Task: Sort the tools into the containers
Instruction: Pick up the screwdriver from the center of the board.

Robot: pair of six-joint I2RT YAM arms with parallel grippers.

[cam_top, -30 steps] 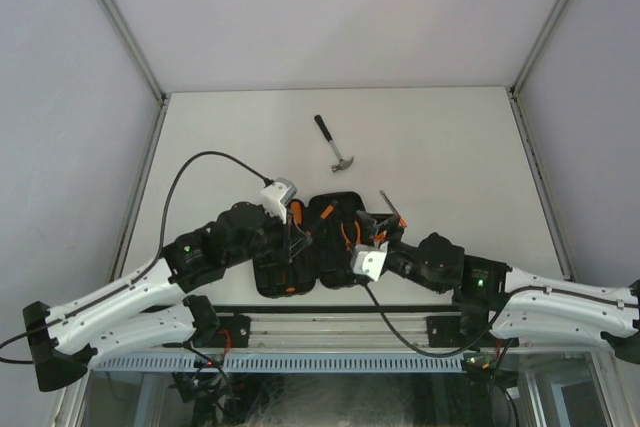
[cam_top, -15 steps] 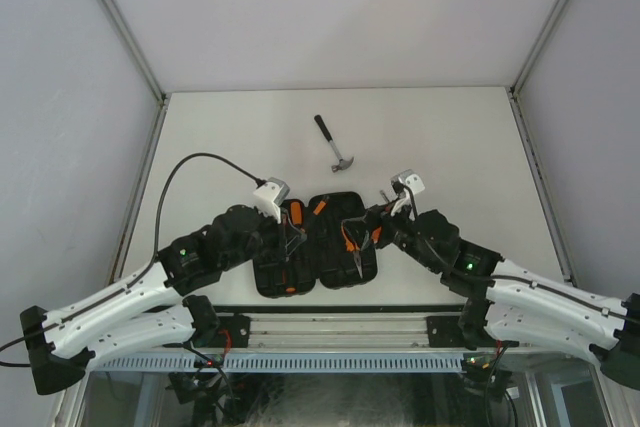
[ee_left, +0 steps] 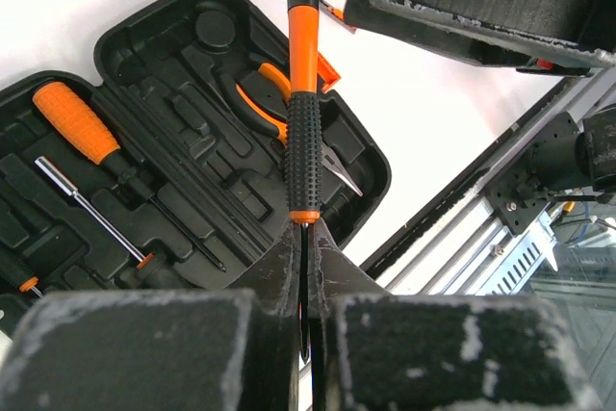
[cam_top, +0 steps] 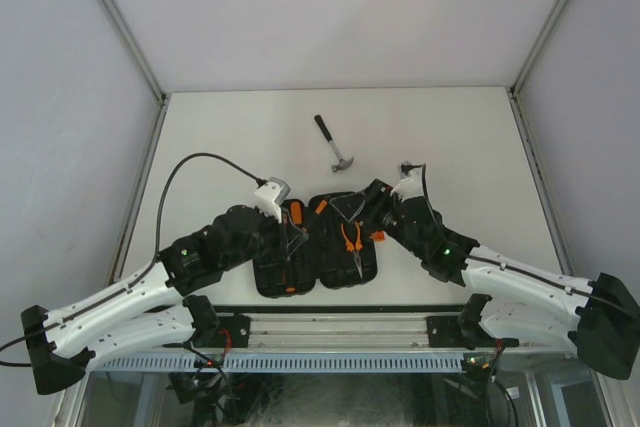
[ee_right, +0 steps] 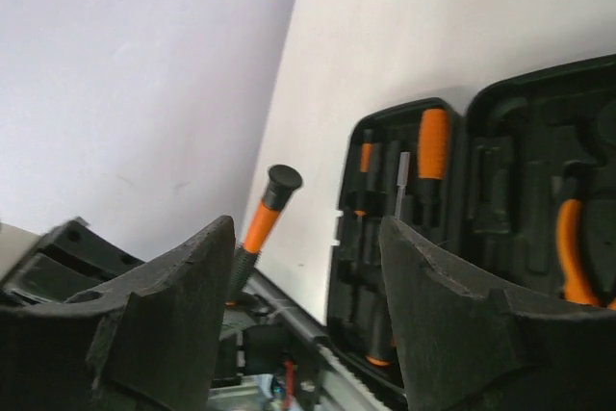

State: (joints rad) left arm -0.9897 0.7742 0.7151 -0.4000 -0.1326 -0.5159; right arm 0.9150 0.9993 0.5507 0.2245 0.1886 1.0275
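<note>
The slim screwdriver (ee_left: 303,122), black and orange, is in the air above the open tool case (cam_top: 335,269), over the half where the pliers (ee_left: 258,103) lie. The left gripper (ee_left: 303,247) is fully closed on its thin steel blade only, and the whole handle sticks out free. The right gripper (ee_right: 306,238) hovers close by over the same half, with its jaws wide apart and nothing between them.

In my judgement, the grip is the weak point. The blade is thin and smooth, so the heavy handle may turn or slip when it touches the moulded slots. The screwdriver could then fall across the pliers and not into its own slot. The two arms are also very near each other, so they could bump.

Count: one case with two halves, one pliers, one hammer (cam_top: 332,143) lying on the desk (cam_top: 450,137) well apart from the case, one thick orange-handled driver (ee_left: 77,122) and one steel rod (ee_left: 91,209) in the other half. There are other slim screwdrivers there, but I cannot count them surely.
</note>
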